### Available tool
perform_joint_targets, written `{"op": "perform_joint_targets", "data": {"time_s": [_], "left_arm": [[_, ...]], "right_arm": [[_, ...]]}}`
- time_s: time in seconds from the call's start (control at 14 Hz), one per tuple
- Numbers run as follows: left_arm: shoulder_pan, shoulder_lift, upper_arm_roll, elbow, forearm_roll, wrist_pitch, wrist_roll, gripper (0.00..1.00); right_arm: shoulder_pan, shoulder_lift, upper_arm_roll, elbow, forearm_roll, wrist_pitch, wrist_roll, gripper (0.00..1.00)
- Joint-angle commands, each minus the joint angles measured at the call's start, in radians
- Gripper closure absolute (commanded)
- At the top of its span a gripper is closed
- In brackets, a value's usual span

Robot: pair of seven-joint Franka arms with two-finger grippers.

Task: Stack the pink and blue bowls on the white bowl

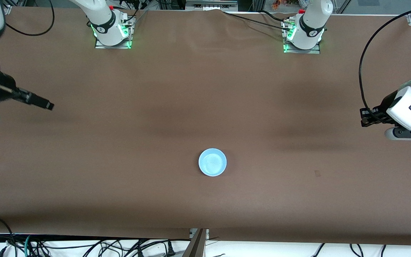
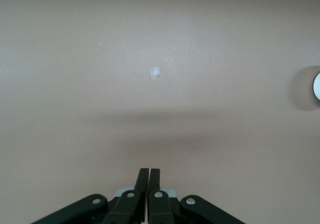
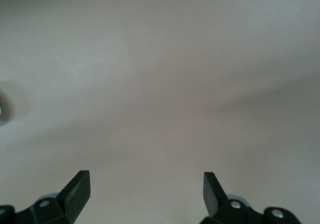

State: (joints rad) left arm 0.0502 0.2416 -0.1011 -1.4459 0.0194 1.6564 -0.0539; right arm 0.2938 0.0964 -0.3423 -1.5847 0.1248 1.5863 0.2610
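A light blue bowl sits upright on the brown table, midway between the two arms and toward the front camera's edge. The pink bowl and the white bowl are hidden or out of view. My left gripper hangs over the left arm's end of the table, well apart from the bowl, its fingers shut on nothing. A sliver of the bowl's rim shows in the left wrist view. My right gripper is moving over the right arm's end, open and empty.
A small piece of clear tape lies flat on the table between the bowl and the left gripper, also visible in the left wrist view. Cables run along the table's near edge. The arm bases stand along the table's edge farthest from the front camera.
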Motion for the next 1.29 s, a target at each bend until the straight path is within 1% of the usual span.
{"op": "perform_joint_targets", "data": {"time_s": [0.0,0.07,0.14,0.21,0.36,0.64,0.93,1.07,1.21], "left_arm": [[0.011,-0.037,0.001,-0.025,-0.019,0.007,0.006,0.90],[0.013,-0.054,0.001,-0.021,-0.019,-0.006,0.006,0.90],[0.013,-0.057,0.001,-0.021,-0.019,-0.012,0.006,0.85],[0.010,-0.050,0.000,-0.024,-0.019,-0.006,0.006,0.83],[0.008,-0.022,0.000,-0.024,-0.021,0.005,0.006,0.83],[0.013,-0.010,0.000,-0.030,-0.022,0.014,0.008,0.83],[0.017,0.001,0.001,-0.030,-0.027,0.029,0.016,0.83],[0.017,0.001,0.001,-0.030,-0.027,0.029,0.016,0.77],[0.017,0.004,0.001,-0.030,-0.027,0.034,0.016,0.75]], "right_arm": [[-0.089,-0.107,0.134,-0.099,-0.069,0.011,-0.020,0.00],[-0.176,-0.115,0.237,-0.101,-0.071,0.005,-0.019,0.00],[-0.259,-0.122,0.326,-0.104,-0.071,0.006,-0.017,0.00],[-0.274,-0.126,0.351,-0.110,-0.071,0.006,-0.017,0.00],[-0.274,-0.115,0.355,-0.095,-0.070,0.004,-0.035,0.00],[-0.263,-0.086,0.368,-0.055,-0.054,0.009,-0.037,0.00],[-0.252,-0.086,0.371,-0.052,-0.063,0.008,-0.046,0.00],[-0.251,-0.086,0.371,-0.054,-0.066,0.006,-0.060,0.00],[-0.249,-0.084,0.371,-0.047,-0.066,0.008,-0.066,0.00]]}}
